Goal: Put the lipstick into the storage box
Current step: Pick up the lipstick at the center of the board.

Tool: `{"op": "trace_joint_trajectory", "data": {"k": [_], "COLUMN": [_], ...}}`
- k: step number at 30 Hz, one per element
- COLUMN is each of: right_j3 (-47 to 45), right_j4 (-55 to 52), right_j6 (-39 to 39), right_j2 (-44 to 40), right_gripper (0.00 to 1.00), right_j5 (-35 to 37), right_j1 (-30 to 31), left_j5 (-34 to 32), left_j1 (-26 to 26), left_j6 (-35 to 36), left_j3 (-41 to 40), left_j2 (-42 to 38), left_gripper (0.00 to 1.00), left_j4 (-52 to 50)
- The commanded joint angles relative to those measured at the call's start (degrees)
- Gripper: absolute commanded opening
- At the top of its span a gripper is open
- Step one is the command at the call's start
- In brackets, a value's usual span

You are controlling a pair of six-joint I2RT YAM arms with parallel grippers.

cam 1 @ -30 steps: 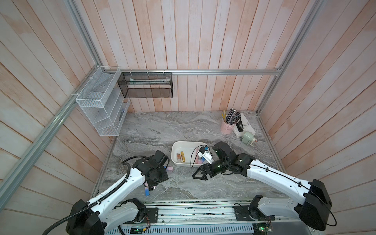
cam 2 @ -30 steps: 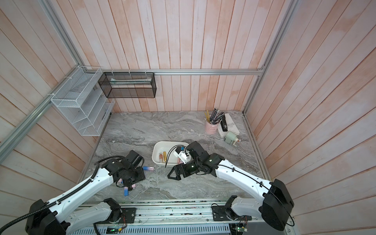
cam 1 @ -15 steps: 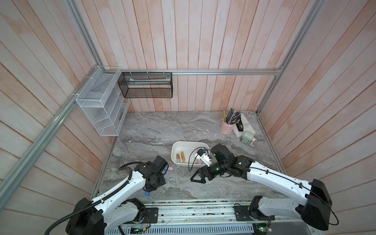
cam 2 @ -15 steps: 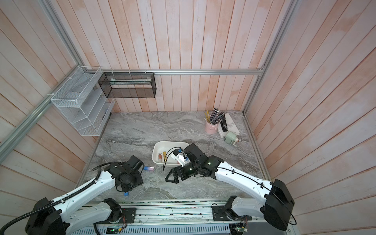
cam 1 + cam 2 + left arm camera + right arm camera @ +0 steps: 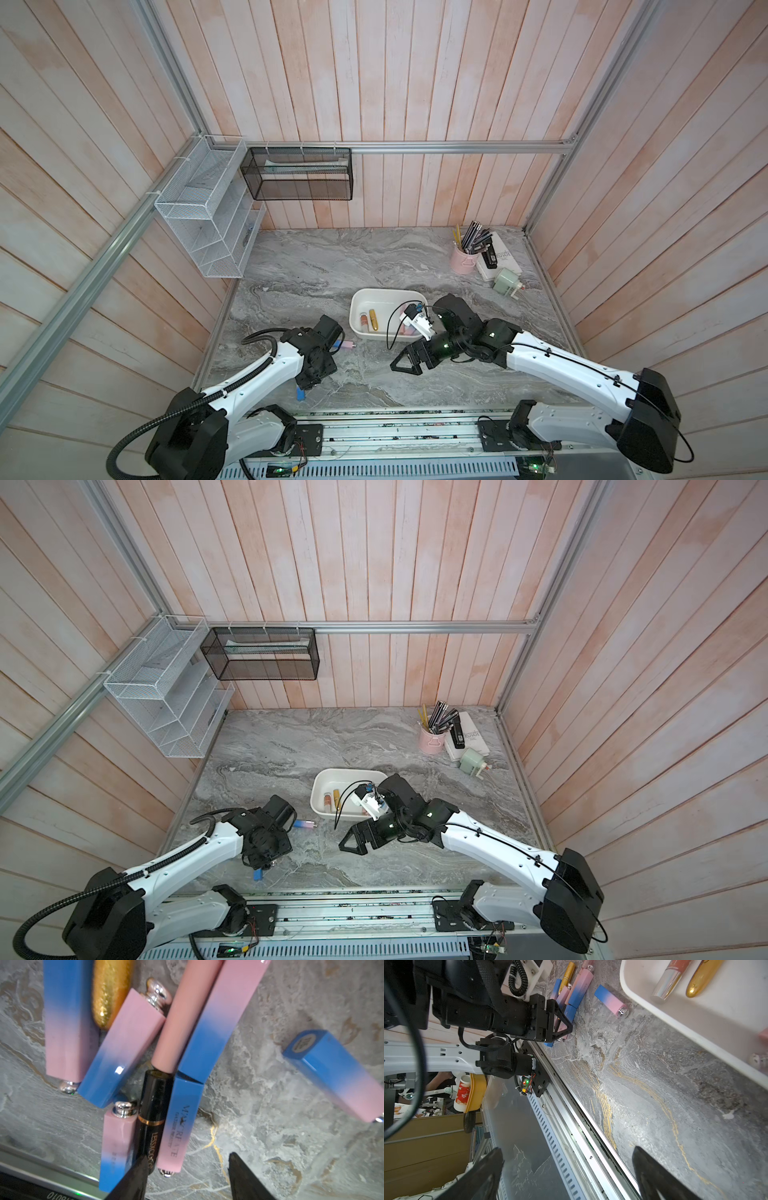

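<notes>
At the table's (image 5: 291,1147) front edge, your left hand (image 5: 187,1157) hovers open over a heap of blue-pink lipsticks (image 5: 180,1126), gripping none; one finger overlaps a black tube (image 5: 151,1118). Your right hand (image 5: 566,1150) is spread wide and empty above bare table. One lone lipstick (image 5: 344,344) lies near the storage box (image 5: 356,305), outside it. The box holds a gold tube (image 5: 373,319) beside a silver-capped tube (image 5: 363,322).
</notes>
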Motion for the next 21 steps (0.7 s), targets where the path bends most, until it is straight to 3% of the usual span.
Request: {"op": "trace_joint_trajectory", "data": {"k": [1, 21], "right_j3": [-0.72, -1.22], "right_j4": [-1.07, -4.58], "right_j6": [-1.97, -7.08], "right_j2": [-1.24, -1.95], "right_gripper": [0.98, 0.98], "right_j5": [-1.02, -5.2], "right_j1": [-1.75, -9.49], "left_j5": [-1.27, -0.01], "left_j1": [0.58, 1.66], "left_j6": [1.41, 4.25], "left_j3": [1.67, 3.08], "left_j2": [0.97, 8.38], "left_gripper": [0.64, 0.63], "left_j4": [1.37, 5.05]}}
